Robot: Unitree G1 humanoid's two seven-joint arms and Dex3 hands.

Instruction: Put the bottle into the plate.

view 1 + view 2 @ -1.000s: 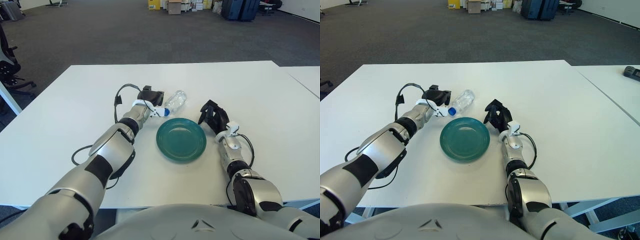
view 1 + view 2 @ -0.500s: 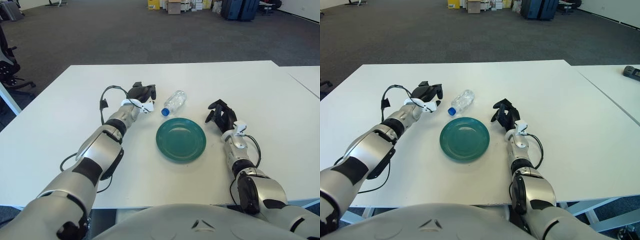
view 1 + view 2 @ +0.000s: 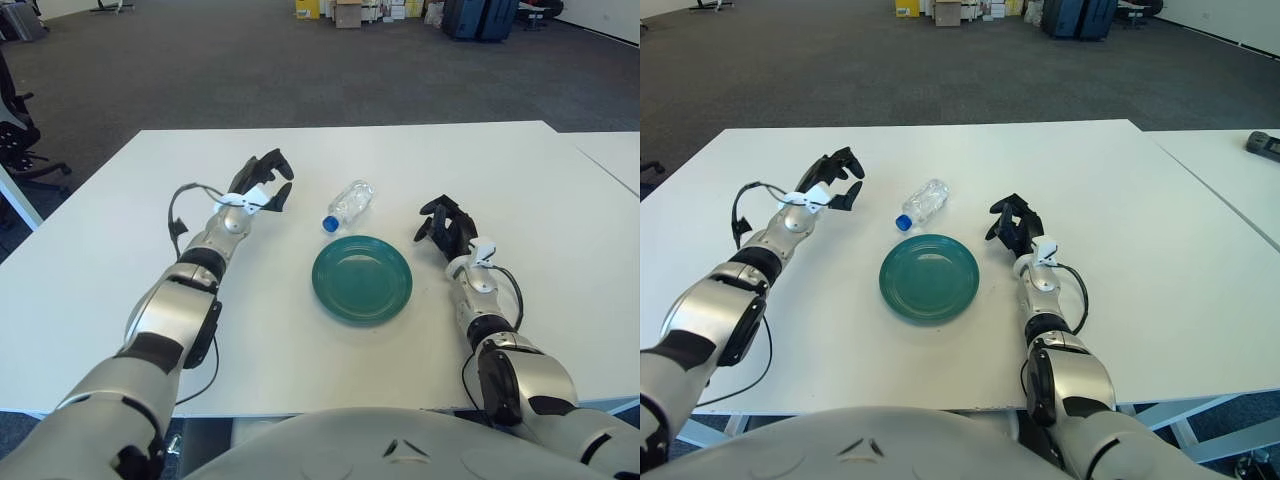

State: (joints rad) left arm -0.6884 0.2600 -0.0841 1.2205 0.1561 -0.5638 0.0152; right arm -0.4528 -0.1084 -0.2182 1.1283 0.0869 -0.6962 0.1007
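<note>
Centrally, the green plate point(image 3: 362, 279) sits on the white table point(image 3: 520, 170), its dish holding nothing. Just beyond its far-left rim lies the clear bottle point(image 3: 348, 204), on its side, with the blue cap point(image 3: 328, 223) pointing toward me and close to the plate's edge; whether cap and rim touch cannot be told. The bottle is outside the plate, so the placing is not yet done.

My left hand point(image 3: 260, 181) shows to the left of the bottle, apart from it, fingers point(image 3: 281, 163) spread and holding nothing. A black cable point(image 3: 178, 208) loops beside that forearm.

My right hand point(image 3: 445, 224) shows to the right of the plate, near its rim but not over it, fingers point(image 3: 430, 206) loosely curled and gripping nothing.

Beyond the table's far edge, grey carpet point(image 3: 200, 70) extends to stacked boxes point(image 3: 340, 11) at the room's back.
</note>
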